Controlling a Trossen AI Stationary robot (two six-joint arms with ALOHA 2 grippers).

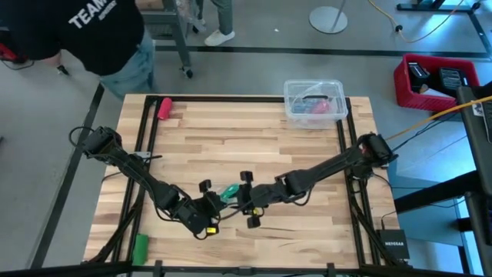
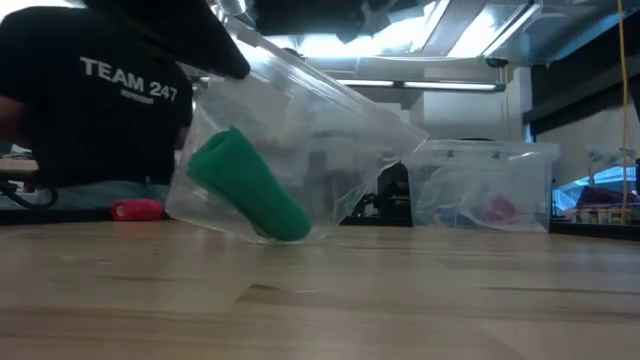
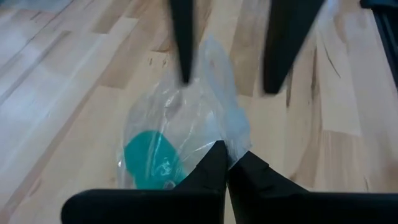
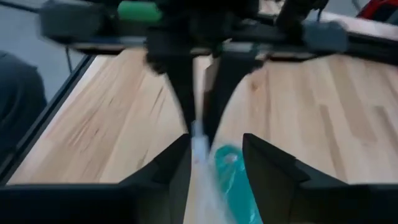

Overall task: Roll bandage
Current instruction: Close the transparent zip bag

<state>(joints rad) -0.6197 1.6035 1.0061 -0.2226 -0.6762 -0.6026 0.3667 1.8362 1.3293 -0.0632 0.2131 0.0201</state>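
While seemingly parted, right pincer (image 4: pixel 214 158) beside bagged bandage (image 2: pixel 250 187).

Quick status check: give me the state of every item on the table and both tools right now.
Bandage: rolled, inside the clear bag.
Clear bag: lifted, tilted, pinched at its edge.
Left tool: shut on the bag.
Right tool: open, at the bag.
Clear bin: at the far edge, items inside.
Pink-red roll: lying far left.
Small green roll: lying near left.
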